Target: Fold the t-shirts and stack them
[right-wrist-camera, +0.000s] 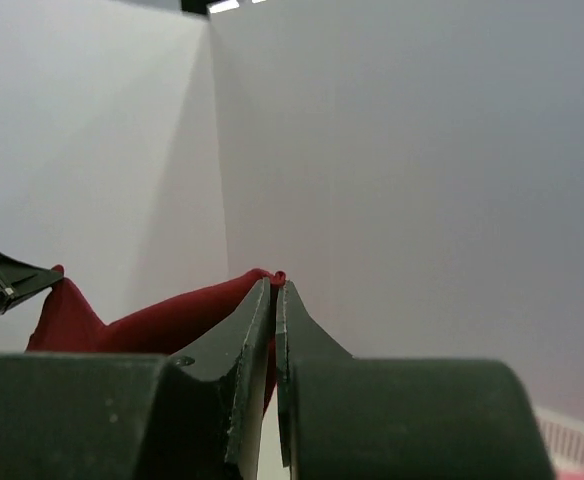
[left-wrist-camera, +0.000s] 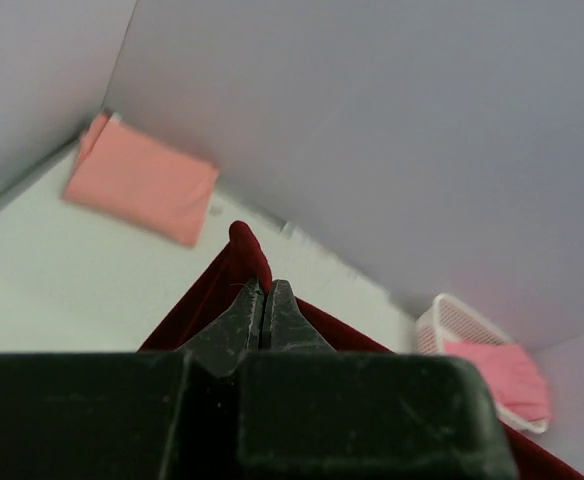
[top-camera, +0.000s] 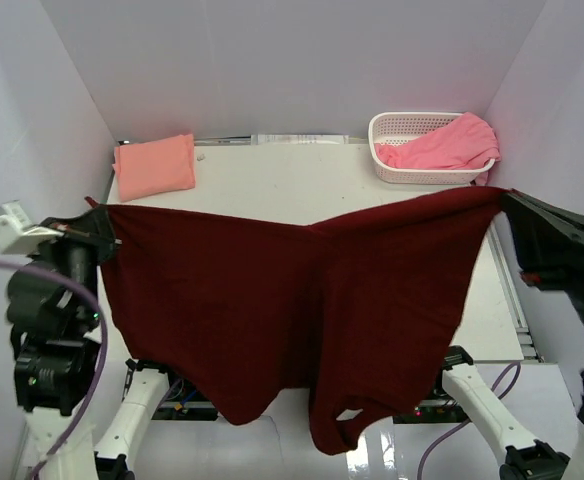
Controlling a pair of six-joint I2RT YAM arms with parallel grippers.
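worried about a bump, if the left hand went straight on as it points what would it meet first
Probably the back wall, between the salmon shirt and the basket; depth is unclear.

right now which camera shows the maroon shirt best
The top external view: the whole maroon shirt hangs spread between the left gripper and right gripper. Each wrist view shows only a strip of it by the closed jaws.

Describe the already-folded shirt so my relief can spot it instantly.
Look at the far left corner of the table, against the back wall. A salmon-peach shirt lies there as a folded rectangle, unlike the pink shirt heaped in the basket.
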